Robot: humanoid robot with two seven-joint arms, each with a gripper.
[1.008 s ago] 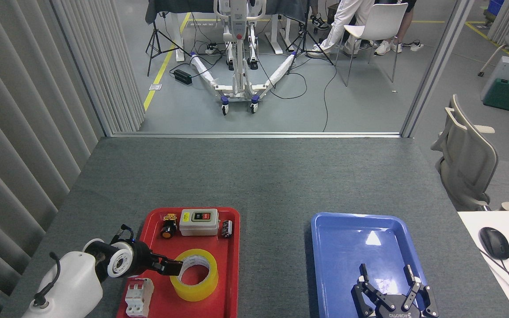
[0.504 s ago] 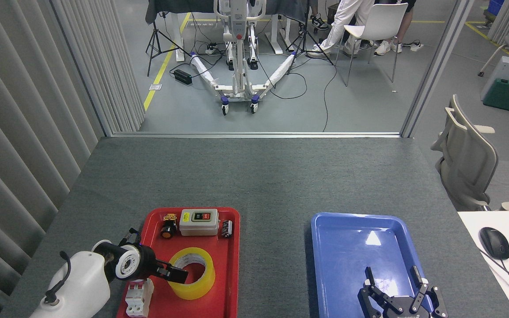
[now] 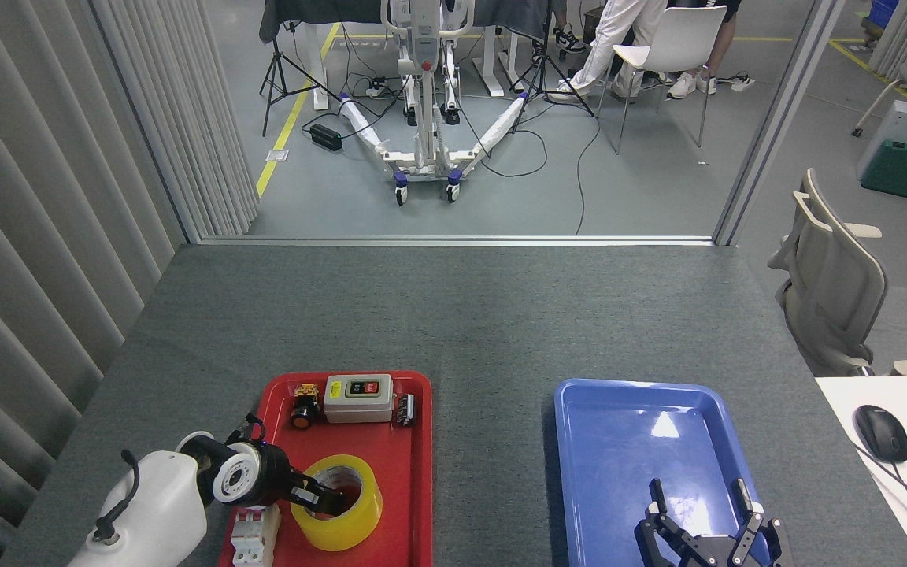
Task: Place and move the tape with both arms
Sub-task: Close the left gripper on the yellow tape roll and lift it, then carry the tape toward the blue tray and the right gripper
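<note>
The tape (image 3: 341,521), a wide yellow roll with a whitish core, lies in the near part of the red tray (image 3: 416,472). My left gripper (image 3: 316,496) comes in from the left and is shut across the roll's left wall, with one finger inside the core hole. The tray's red floor shows through the hole. My right gripper (image 3: 697,508) hangs open over the near end of the blue tray (image 3: 627,429), its two fingers spread wide with nothing between them.
At the red tray's far end sit a grey switch box (image 3: 357,398), a black-and-orange push button (image 3: 304,409) and a small black part (image 3: 405,409). A white circuit breaker (image 3: 253,535) lies beside my left wrist. A white desk with a mouse (image 3: 881,432) stands at right.
My left gripper has moved down and to the right, sinking one finger into the tape's core and closing on its wall. The roll shifted slightly nearer. My right gripper barely moved.
</note>
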